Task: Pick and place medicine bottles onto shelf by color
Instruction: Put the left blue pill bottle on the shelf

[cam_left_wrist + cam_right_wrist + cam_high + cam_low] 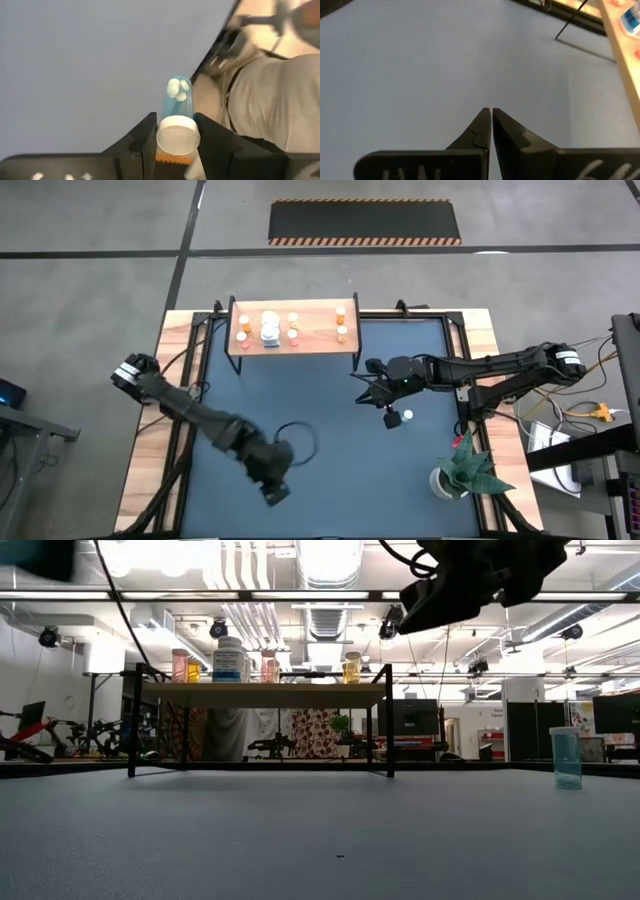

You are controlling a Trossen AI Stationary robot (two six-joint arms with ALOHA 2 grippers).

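The left gripper (175, 150) clamps a blue bottle (177, 97) by its cap, well short of the shelf (295, 340) — ready for carrying there. The right gripper (491, 120), fingers pressed together and empty, hovers near the shelf's corner — beside a loose bottle (407, 417) on the tabletop (330, 450).

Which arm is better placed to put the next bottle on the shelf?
Left. Its claw is already shut on a blue bottle, though it sits far from the shelf. The right claw is shut and empty, near a bottle on the mat.
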